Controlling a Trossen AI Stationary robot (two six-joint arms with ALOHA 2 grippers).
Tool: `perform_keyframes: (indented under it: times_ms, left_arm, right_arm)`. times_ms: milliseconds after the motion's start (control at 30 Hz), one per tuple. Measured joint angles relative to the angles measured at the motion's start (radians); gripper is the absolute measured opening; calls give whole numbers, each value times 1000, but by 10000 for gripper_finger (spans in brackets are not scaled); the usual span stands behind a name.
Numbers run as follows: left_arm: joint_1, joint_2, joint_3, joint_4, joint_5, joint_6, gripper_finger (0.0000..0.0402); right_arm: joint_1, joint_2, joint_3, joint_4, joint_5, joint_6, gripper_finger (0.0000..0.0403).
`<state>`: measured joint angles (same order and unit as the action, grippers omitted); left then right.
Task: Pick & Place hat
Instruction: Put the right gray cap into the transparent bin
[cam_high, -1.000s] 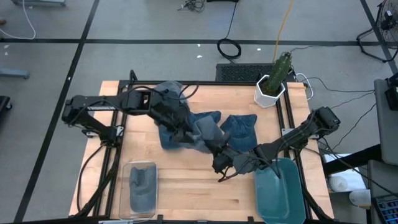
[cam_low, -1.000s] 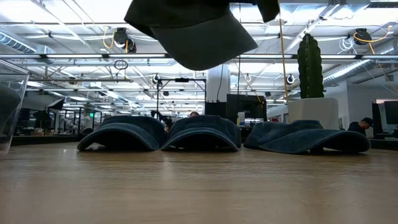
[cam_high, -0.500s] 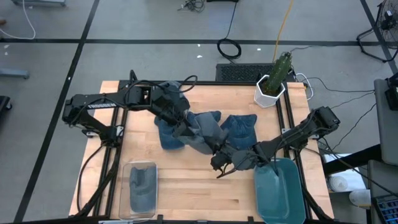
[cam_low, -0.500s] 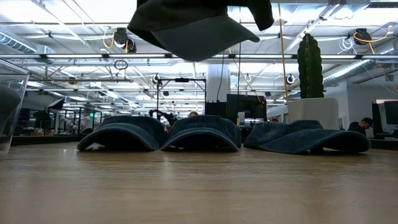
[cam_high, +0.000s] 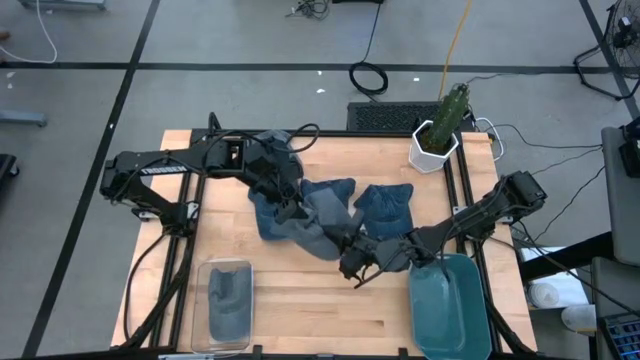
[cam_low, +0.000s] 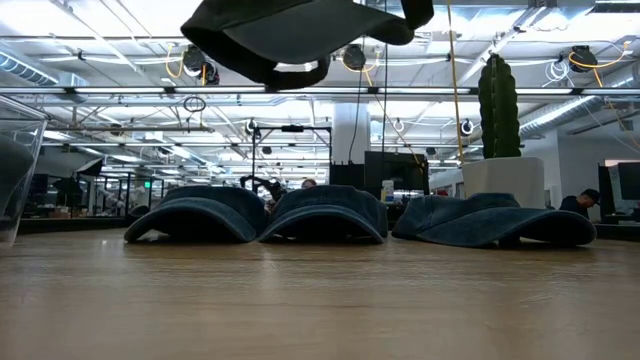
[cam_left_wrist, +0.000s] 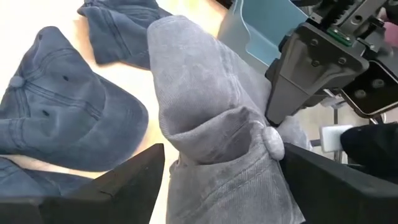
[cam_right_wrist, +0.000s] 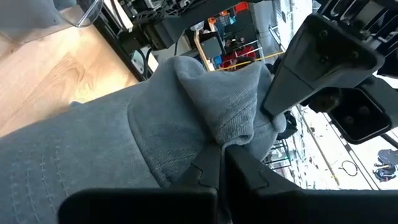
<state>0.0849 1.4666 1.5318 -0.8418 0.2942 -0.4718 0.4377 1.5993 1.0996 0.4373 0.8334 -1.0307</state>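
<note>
- Right hand (cam_high: 352, 262) pinched shut on grey hat (cam_high: 322, 222), aloft over bench (cam_high: 300, 300) centre.
- Left hand (cam_high: 290, 208) spread wide beside hat's far end.
- Teal bin (cam_high: 450, 310) just right of right hand; long axis runs hand to hand.

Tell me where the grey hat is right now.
The grey hat hangs above mid-table in the high view, pinched by the right tool, with the open left tool at its other end, over the blue hats.

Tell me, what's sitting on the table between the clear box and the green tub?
Nothing: in the high view, the table is bare wood between the clear box and the green tub. The grey hat hangs farther back.
</note>
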Motion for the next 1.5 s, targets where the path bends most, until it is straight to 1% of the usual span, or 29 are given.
perform_keyframes:
  times_ms: [200, 467, 633, 733, 967, 1233, 1333, 1500]
  left_arm:
    - [0, 0, 0, 0, -15, -2, 312]
    - [-3, 0, 0, -36, 19, -43, 327]
    - [-20, 0, 0, -47, 18, 13, 324]
    - [-30, 0, 0, -38, 17, 26, 318]
    - [-34, 0, 0, -18, 10, -9, 306]
    - [-31, 0, 0, -18, 10, 21, 309]
    - [-31, 0, 0, -18, 10, 49, 304]
    - [-31, 0, 0, -18, 9, 48, 297]
  right_arm:
    - [0, 0, 0, 0, 4, -4, 0]
    - [8, 0, 0, -6, 11, -36, 0]
    - [15, 0, 0, -7, 81, -65, 0]
    - [15, 0, 0, -5, 80, -65, 0]
    - [15, 0, 0, 0, 79, -70, 0]
    - [15, 0, 0, 0, 78, -65, 0]
    - [13, 0, 0, 0, 78, -58, 0]
    - [14, 0, 0, 0, 78, -56, 0]
